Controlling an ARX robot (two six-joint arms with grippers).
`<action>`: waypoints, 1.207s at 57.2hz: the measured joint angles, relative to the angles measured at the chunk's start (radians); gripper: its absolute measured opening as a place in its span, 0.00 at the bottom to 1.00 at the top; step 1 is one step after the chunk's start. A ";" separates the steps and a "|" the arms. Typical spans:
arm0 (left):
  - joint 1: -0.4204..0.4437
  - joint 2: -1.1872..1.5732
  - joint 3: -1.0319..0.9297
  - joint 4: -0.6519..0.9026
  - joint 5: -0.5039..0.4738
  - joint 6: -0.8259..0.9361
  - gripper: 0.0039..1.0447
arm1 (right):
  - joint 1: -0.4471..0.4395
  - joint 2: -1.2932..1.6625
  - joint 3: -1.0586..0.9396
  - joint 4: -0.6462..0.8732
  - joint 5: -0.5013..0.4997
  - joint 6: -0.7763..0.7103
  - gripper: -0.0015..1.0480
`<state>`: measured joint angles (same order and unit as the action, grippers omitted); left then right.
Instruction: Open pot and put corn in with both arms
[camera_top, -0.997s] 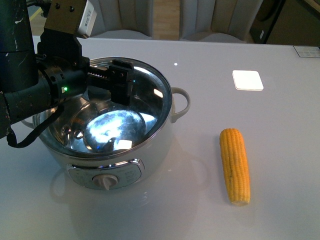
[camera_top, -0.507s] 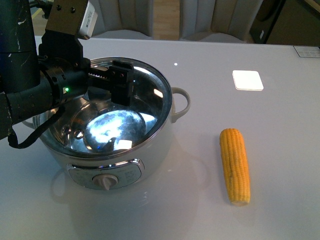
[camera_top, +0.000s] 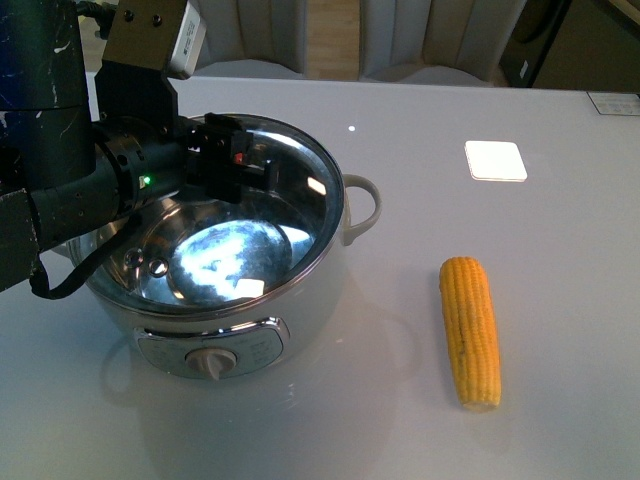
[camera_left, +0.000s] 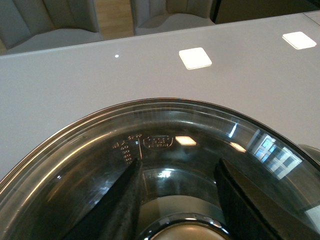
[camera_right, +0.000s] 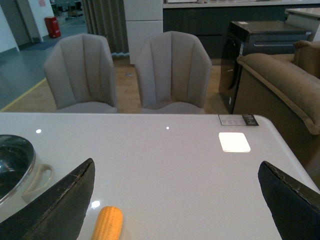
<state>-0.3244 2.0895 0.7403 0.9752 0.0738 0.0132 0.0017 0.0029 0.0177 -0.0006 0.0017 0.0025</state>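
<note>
Left hand (camera_top: 235, 168) straddling the grey knob (camera_left: 185, 234) of the round glass lid (camera_top: 300, 205) on the pale grey steel-lined pot (camera_top: 312, 300); whether I have clamped it, I cannot tell. Right hand (camera_right: 176, 165) released. Long yellow corn cob (camera_top: 470, 330) lies apart, right of the pot. A weak pinch could drop the lid; the white surface (camera_top: 570, 290) beyond offers room.

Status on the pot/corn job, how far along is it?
Done: nothing finished; the glass lid looks seated on the pot. In hand: the left gripper straddles the lid knob, a finger each side; whether it is clamped I cannot tell. Left: lift the lid off, then pick up the corn, which lies on the table beside the pot, and drop it in. The right gripper is open and empty.
</note>
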 joint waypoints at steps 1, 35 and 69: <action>0.000 0.000 0.000 0.000 0.000 0.000 0.39 | 0.000 0.000 0.000 0.000 0.000 0.000 0.92; -0.005 -0.010 0.006 -0.021 -0.019 0.005 0.38 | 0.000 0.000 0.000 0.000 0.000 0.000 0.92; 0.010 -0.103 0.029 -0.111 -0.045 0.051 0.38 | 0.000 0.000 0.000 0.000 0.000 0.000 0.92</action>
<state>-0.3145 1.9869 0.7689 0.8642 0.0292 0.0639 0.0013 0.0029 0.0177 -0.0006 0.0017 0.0025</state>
